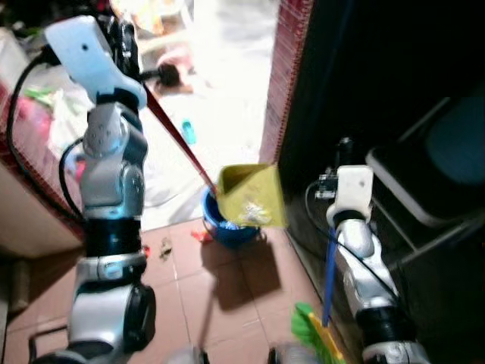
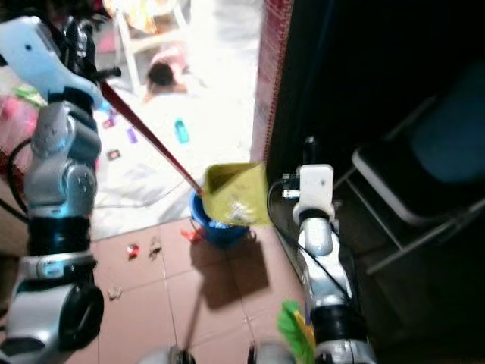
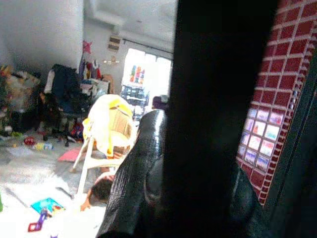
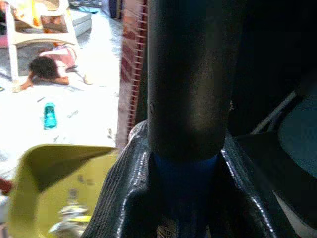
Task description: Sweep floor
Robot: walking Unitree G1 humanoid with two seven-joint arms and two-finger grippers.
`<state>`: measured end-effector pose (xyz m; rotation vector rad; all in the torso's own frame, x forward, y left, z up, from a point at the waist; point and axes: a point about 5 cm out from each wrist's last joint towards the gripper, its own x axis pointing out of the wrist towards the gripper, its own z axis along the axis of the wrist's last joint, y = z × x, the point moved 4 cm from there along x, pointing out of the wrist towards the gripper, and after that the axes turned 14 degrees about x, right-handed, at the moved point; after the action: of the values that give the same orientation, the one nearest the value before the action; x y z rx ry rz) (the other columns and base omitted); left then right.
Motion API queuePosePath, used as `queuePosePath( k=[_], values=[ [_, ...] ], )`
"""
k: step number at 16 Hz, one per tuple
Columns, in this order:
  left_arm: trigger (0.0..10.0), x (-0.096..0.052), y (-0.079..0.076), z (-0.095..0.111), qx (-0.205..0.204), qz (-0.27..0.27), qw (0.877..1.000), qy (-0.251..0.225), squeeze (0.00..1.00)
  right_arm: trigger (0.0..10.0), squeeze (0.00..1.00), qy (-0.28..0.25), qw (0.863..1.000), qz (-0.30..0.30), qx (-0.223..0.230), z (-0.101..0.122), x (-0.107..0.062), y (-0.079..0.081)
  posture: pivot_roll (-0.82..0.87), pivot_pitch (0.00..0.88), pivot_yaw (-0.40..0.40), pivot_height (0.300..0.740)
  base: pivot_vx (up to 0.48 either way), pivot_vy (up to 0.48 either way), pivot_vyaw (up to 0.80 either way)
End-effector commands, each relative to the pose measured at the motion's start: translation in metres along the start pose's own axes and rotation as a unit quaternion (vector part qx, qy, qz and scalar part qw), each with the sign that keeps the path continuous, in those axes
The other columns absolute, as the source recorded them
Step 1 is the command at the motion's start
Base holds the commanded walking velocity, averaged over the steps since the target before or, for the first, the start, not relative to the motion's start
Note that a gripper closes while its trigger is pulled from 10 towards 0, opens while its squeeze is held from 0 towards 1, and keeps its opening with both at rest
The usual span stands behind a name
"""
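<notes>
Terracotta floor tiles [image 1: 242,292] run from the robot's feet to a bright, toy-strewn room beyond a brick-patterned door post [image 1: 284,68].

Nearest, low on the right, the green broom head [image 1: 314,334] hangs by the robot's legs, its blue broom handle [image 1: 329,277] rising almost straight up into the right gripper [image 4: 185,163], whose black fingers are clamped on the shaft in the wrist view.

Farther out, the yellow dustpan [image 1: 251,196] is tilted mouth-down, with bits of rubbish in it, directly above a blue bin [image 1: 227,226]; whether its lip touches the rim is hard to tell. Its long red dustpan handle [image 1: 176,136] slants up and back to the left gripper [image 1: 127,47], raised high on the left, fingers wrapped around the shaft. So the pan's long axis runs diagonally down and to the right from that hand, and tipping it further is the left arm's job.

A few crumbs of debris [image 1: 165,247] lie on the tiles left of the bin. Beyond, a teal bottle [image 1: 189,132] lies on the pale floor and a person [image 4: 52,69] crouches beside a plastic chair [image 4: 29,22].
</notes>
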<state>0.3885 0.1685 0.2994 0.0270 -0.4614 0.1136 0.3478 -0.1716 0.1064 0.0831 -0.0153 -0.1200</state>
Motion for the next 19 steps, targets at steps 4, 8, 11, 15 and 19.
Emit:
queuePosePath(
  k=[4, 8, 11, 15, 19],
  values=[
    [10.0, 0.005, -0.014, 0.039, 0.043, -0.018, 0.995, -0.088, 0.0, 10.0, 0.0, -0.015, 1.0, 0.003, 0.011, 0.009, 0.004, -0.002, -0.11, 0.028, 0.031, 0.74, 0.389, 0.168, 0.0],
    [10.0, 0.004, -0.013, 0.044, 0.078, -0.007, 0.991, -0.105, 0.0, 10.0, 0.0, -0.014, 1.0, 0.007, 0.011, 0.008, 0.003, -0.001, -0.11, 0.024, 0.033, 0.74, 0.14, 0.121, 0.0],
    [10.0, 0.006, -0.014, 0.048, 0.09, -0.01, 0.989, -0.113, 0.0, 10.0, 0.0, -0.011, 1.0, 0.009, 0.013, 0.006, 0.003, -0.001, -0.11, 0.023, 0.033, 0.74, 0.0, 0.0, 0.0],
    [10.0, 0.003, -0.029, 0.042, 0.126, -0.039, 0.984, -0.124, 0.0, 10.0, 0.0, -0.011, 1.0, 0.013, 0.015, 0.006, 0.004, 0.002, -0.11, 0.031, 0.034, 0.74, 0.0, 0.0, 0.0],
    [10.0, -0.004, -0.042, 0.025, 0.142, -0.066, 0.981, -0.117, 0.0, 10.0, 0.0, -0.01, 1.0, 0.011, 0.015, 0.004, 0.002, 0.0, -0.11, 0.032, 0.036, 0.74, 0.0, 0.0, 0.0]
  ],
)
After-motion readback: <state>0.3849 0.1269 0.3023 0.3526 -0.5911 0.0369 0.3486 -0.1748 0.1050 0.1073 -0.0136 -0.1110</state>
